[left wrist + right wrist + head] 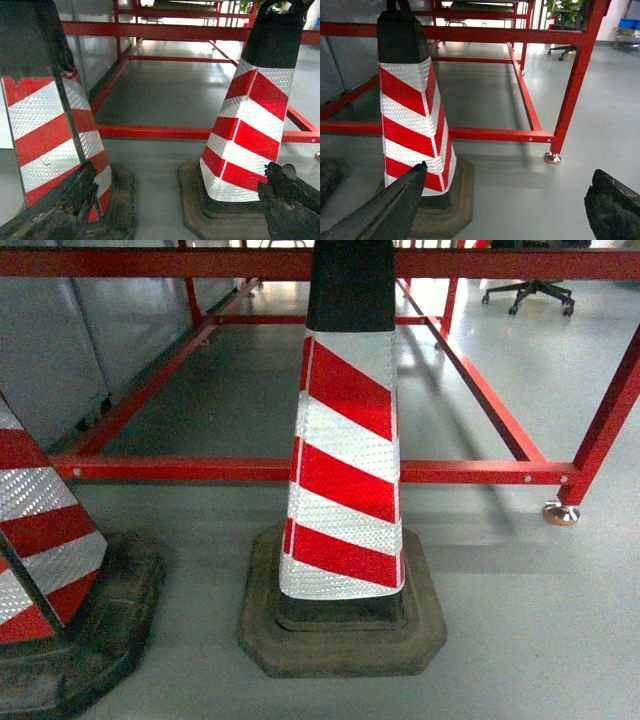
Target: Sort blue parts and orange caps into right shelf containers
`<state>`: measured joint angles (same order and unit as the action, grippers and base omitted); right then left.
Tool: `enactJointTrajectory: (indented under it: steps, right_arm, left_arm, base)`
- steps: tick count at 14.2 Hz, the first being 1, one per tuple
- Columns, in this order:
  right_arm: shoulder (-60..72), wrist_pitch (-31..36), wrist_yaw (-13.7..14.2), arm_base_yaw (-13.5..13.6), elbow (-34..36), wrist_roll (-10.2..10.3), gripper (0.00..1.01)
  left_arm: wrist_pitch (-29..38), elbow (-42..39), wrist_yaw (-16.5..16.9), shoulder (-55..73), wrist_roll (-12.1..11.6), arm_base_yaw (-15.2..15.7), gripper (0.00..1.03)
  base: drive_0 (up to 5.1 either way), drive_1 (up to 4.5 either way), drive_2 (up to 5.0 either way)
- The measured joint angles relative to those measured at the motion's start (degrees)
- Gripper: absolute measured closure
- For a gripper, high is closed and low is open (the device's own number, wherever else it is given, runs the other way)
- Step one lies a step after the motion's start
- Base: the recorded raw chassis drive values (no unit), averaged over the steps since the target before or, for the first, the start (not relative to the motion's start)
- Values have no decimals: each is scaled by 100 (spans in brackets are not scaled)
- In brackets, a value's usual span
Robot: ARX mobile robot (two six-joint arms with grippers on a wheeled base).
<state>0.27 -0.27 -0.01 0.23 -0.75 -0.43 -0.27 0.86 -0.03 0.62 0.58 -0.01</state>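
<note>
Red-and-white cone (345, 470): we see it upright on its dark base, just before the red frame (300, 470).
Second cone (40, 540): at our left edge, near the first.
Left gripper (175, 200): our fingers spread wide, holding nothing.
Right gripper (505, 200): fingers wide apart, empty.
Crates: none visible to us; only grey floor (520, 620) lies ahead.

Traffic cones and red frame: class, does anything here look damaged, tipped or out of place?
Nothing is tipped: both cones stand upright, the centre cone and the left cone. What stands out is wear: the left claw has chipped, ragged black fingers.
</note>
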Motion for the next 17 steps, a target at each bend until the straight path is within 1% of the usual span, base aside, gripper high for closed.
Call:
enactJointTrajectory:
  steps: [8, 13, 17]
  right_arm:
    - [0, -2, -7, 0, 0, 0, 3]
    - [0, -7, -2, 0, 0, 48, 3]
    - [0, 2, 0, 0, 0, 42, 3]
  left_arm:
    - [-11, 0, 4, 0, 0, 0, 5]
    - [-2, 0, 4, 0, -46, 0, 5]
    - [0, 0, 2, 0, -61, 0, 5]
  base:
    - [0, 0, 0]
    - [0, 0, 0]
    - [0, 0, 0]
